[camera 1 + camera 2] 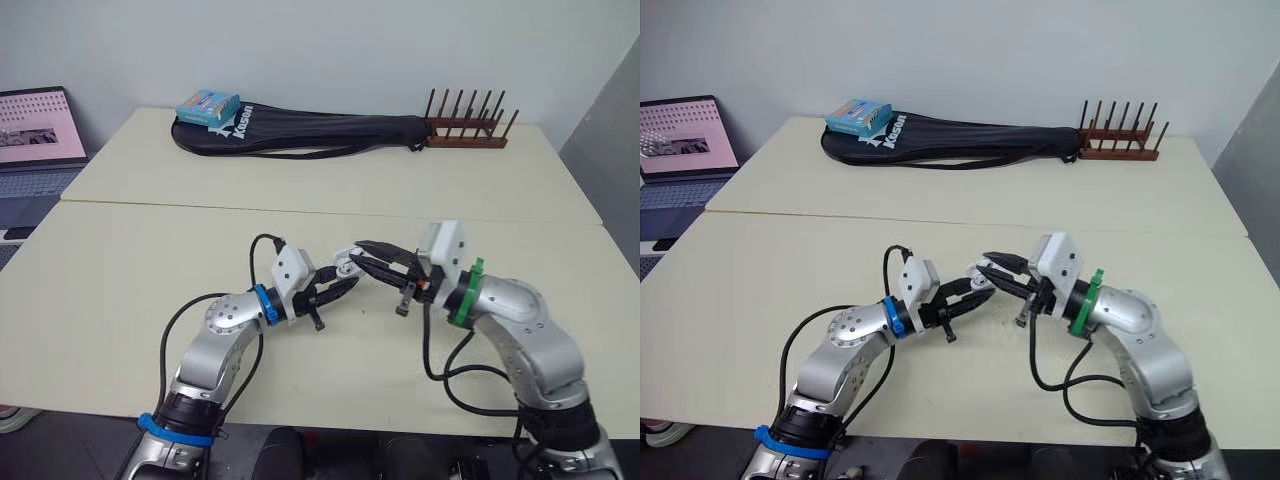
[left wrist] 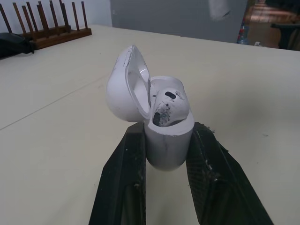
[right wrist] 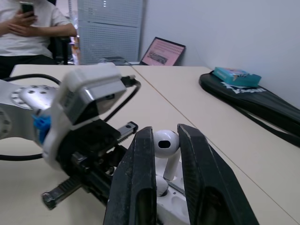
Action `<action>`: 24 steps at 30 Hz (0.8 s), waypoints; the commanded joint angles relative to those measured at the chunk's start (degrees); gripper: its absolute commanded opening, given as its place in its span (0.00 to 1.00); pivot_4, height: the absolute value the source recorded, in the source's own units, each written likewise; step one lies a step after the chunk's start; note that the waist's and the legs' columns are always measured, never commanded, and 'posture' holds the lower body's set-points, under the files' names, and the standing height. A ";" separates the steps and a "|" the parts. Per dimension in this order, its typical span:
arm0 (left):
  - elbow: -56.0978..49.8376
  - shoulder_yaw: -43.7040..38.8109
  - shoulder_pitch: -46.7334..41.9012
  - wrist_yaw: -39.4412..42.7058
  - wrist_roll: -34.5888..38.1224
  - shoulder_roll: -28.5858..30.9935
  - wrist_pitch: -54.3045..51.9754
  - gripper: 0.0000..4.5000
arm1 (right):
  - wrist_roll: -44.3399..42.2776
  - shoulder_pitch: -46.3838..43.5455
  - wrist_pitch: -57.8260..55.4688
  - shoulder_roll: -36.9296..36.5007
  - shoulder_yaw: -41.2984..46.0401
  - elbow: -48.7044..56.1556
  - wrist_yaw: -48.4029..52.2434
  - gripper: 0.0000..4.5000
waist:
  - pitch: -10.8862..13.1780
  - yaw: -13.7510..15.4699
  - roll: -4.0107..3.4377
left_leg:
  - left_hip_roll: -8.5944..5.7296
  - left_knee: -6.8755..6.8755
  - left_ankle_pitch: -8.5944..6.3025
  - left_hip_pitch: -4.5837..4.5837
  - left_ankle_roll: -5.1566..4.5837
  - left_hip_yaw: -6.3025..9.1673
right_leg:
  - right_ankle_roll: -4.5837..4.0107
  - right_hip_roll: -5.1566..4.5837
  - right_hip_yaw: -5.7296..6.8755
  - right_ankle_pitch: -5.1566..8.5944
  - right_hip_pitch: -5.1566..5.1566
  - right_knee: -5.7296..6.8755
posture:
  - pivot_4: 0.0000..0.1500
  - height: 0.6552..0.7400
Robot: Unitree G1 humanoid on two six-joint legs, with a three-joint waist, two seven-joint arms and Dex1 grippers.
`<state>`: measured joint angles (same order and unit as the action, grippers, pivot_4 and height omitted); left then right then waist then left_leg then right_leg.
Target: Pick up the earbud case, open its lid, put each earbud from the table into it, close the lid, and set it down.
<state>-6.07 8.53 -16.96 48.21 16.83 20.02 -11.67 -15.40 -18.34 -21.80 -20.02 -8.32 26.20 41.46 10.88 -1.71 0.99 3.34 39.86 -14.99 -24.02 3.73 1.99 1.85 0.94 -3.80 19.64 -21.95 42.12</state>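
My left gripper (image 1: 343, 279) reaches in from the left, just above the pale table (image 1: 150, 290). Its two black fingers are clamped narrowly on the body of the white earbud case (image 2: 168, 146), one on each side. The case is upright and held above the table. Its lid (image 2: 124, 89) is hinged fully open and leans to one side.

My right gripper (image 1: 368, 254) comes in from the right, its tips meeting the left gripper's over the middle of the table. Its fingers are closed narrowly on a white earbud (image 3: 165, 143). The rounded head is up and the stem points down at the open case. Below it, what looks like a second earbud (image 3: 159, 186) sits in the case.

At the table's far edge lie a long black racket bag (image 1: 310, 132) with a blue box (image 1: 208, 107) on it, and a wooden rack (image 1: 466, 132) just beside it. A laptop (image 1: 35, 135) stands off to the left. The right wrist view shows a seated person (image 3: 33, 26).
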 commanded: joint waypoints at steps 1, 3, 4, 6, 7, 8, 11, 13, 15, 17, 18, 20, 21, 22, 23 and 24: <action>-0.20 -0.76 -1.41 0.65 0.93 -0.16 1.55 0.18 | 1.97 0.39 5.03 1.37 -1.16 -2.09 -1.78 0.08 | 0.00 0.00 0.00 | 0.00 0.00 0.00 -0.01 0.00 0.00 | 0.00 0.00 0.00 0.00 -0.01 0.00 | 1.00 0.28; -0.24 -0.81 -1.45 0.90 1.00 -0.04 1.57 0.18 | 2.84 0.89 7.02 1.75 -1.48 -3.71 -2.41 0.08 | 0.00 0.00 0.00 | 0.00 0.00 0.00 -0.05 0.00 0.00 | 0.00 0.00 0.00 0.00 -0.05 0.00 | 1.00 0.28; -0.21 -0.83 -1.52 1.02 1.02 0.04 1.60 0.18 | 3.25 1.14 7.99 1.74 -1.58 -4.54 -2.68 0.08 | 0.00 0.01 0.00 | 0.00 0.00 0.00 -0.06 0.00 0.00 | 0.00 0.00 0.00 0.00 -0.06 0.00 | 1.00 0.28; 0.05 -0.92 -1.76 1.25 1.06 0.13 1.68 0.18 | 3.86 1.40 9.37 1.76 -1.54 -5.96 -3.13 0.08 | 0.00 0.01 0.00 | 0.00 0.00 0.00 -0.09 0.00 -0.01 | 0.00 -0.01 -0.01 0.00 -0.09 0.00 | 1.00 0.28; 0.21 -0.96 -1.91 1.36 1.03 0.13 1.71 0.18 | 4.13 1.43 9.99 1.72 -1.49 -6.59 -3.32 0.08 | 0.00 0.01 0.00 | 0.00 0.00 0.00 -0.10 0.00 -0.01 | 0.00 0.00 0.00 0.00 -0.09 0.00 | 1.00 0.28; 0.27 -0.97 -1.99 1.47 1.00 0.12 1.74 0.18 | 4.33 1.48 10.56 1.66 -1.43 -7.16 -3.50 0.08 | 0.00 0.01 0.00 | 0.00 0.00 0.00 -0.10 0.00 0.00 | 0.00 -0.01 0.00 0.00 -0.10 0.01 | 1.00 0.28; 0.31 -0.94 -2.11 1.67 0.94 0.08 1.78 0.18 | 4.96 1.54 11.94 1.62 -1.47 -8.60 -3.94 0.08 | 0.00 0.00 0.00 | 0.01 0.00 0.00 -0.10 0.00 0.00 | 0.00 0.00 0.00 0.00 -0.10 0.01 | 1.00 0.28; 0.38 -0.88 -2.23 1.65 0.91 0.01 1.81 0.18 | 5.63 1.68 12.73 1.42 -1.81 -9.28 -3.87 0.08 | 0.00 0.01 0.00 | 0.00 0.00 0.00 -0.10 0.00 0.00 | 0.00 0.00 0.00 0.00 -0.10 0.01 | 1.00 0.28; 0.53 -0.84 -2.36 1.63 0.90 -0.06 1.97 0.18 | 6.21 1.99 13.53 1.10 -2.22 -9.68 -3.63 0.08 | 0.00 0.00 0.00 | 0.01 0.00 0.00 -0.11 0.00 0.00 | 0.00 0.00 0.00 0.00 -0.11 0.01 | 1.00 0.28; 0.64 -0.84 -2.44 1.59 0.89 -0.12 2.08 0.18 | 6.65 2.38 14.28 0.78 -2.51 -9.94 -3.40 0.08 | 0.00 0.01 0.00 | 0.01 0.00 0.00 -0.13 0.00 0.00 | 0.00 0.00 0.00 0.00 -0.12 0.01 | 1.00 0.28; 0.66 -0.86 -2.46 1.57 0.90 -0.14 2.10 0.18 | 6.92 2.52 14.68 0.64 -2.62 -10.07 -3.39 0.08 | 0.00 0.01 0.00 | 0.01 0.00 0.00 -0.13 0.00 0.00 | 0.00 0.00 0.00 0.00 -0.13 0.01 | 1.00 0.28; 0.69 -0.88 -2.48 1.56 0.92 -0.17 2.11 0.18 | 7.59 2.72 15.54 0.34 -2.96 -10.42 -3.24 0.08 | 0.00 0.01 0.00 | 0.01 0.00 0.00 -0.13 0.00 0.00 | 0.00 0.00 0.00 0.00 -0.13 0.01 | 1.00 0.28; 0.70 -0.89 -2.49 1.55 0.93 -0.18 2.12 0.18 | 7.94 2.76 15.88 0.19 -3.21 -10.59 -3.08 0.08 | 0.00 0.01 0.00 | 0.01 0.00 0.00 -0.13 0.00 0.00 | 0.00 0.00 0.00 0.00 -0.13 0.01 | 1.00 0.28; 0.72 -0.90 -2.52 1.55 0.96 -0.19 2.11 0.18 | 8.42 2.78 16.26 -0.02 -3.64 -10.78 -2.81 0.08 | 0.00 0.01 0.00 | 0.01 0.00 0.00 -0.13 0.00 0.01 | 0.00 0.00 0.01 0.00 -0.13 0.01 | 1.00 0.28; 0.66 -0.90 -2.52 1.53 0.98 -0.21 2.08 0.18 | 8.93 2.86 16.79 -0.25 -4.13 -10.81 -2.59 0.08 | 0.00 0.01 0.00 | 0.01 0.00 0.00 -0.13 0.00 0.01 | 0.00 0.00 0.01 0.00 -0.13 0.01 | 1.00 0.28; 0.61 -0.91 -2.55 1.53 1.02 -0.22 2.06 0.18 | 9.15 2.94 17.12 -0.34 -4.43 -10.78 -2.49 0.08 | 0.00 0.01 0.00 | 0.01 0.00 0.00 -0.13 0.00 0.00 | 0.00 0.00 0.00 0.00 -0.13 0.01 | 1.00 0.28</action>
<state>-3.83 8.46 -18.35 49.59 16.89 20.04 -11.00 -6.91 -16.17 -5.79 -20.04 -11.98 15.20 38.49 10.88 -1.69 0.98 3.35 39.85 -14.99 -24.15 3.73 2.00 1.85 0.95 -3.79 19.64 -22.08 42.13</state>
